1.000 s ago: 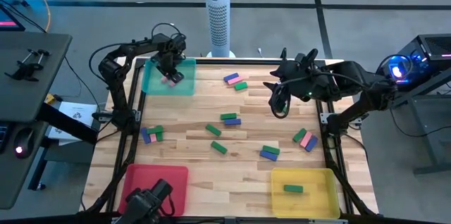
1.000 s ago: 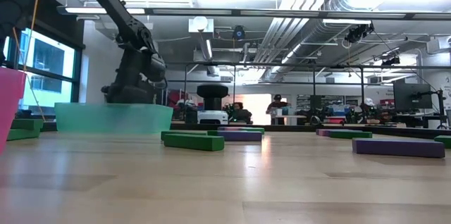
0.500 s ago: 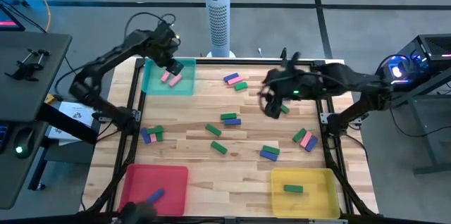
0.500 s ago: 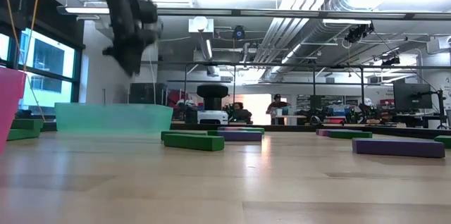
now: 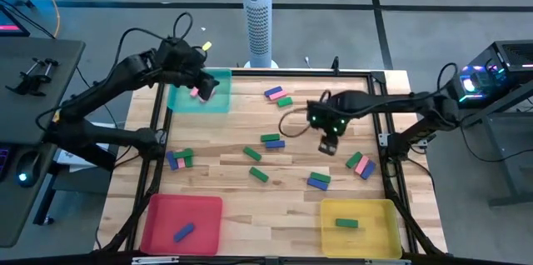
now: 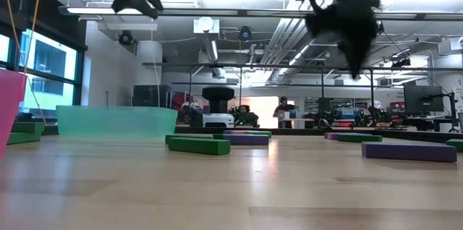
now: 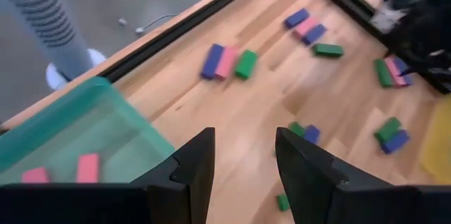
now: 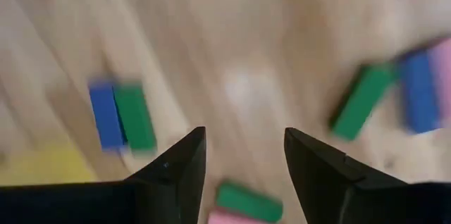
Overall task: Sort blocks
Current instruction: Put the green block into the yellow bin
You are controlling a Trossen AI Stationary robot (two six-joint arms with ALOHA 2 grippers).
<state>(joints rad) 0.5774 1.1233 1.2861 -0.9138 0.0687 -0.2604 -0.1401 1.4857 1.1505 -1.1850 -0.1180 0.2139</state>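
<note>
Wooden tabletop, blocks scattered between teal tray and yellow tray. Right gripper hovers empty, fingers parted; left gripper likewise, over teal tray. Blocks look light, rigid; pinch across narrow sides.

Blocks: small flat pink, blue, green bars, lying flat, scattered mid-frame in pairs and trios. Two pink upper left, one blue lower left, one green lower right.
</note>
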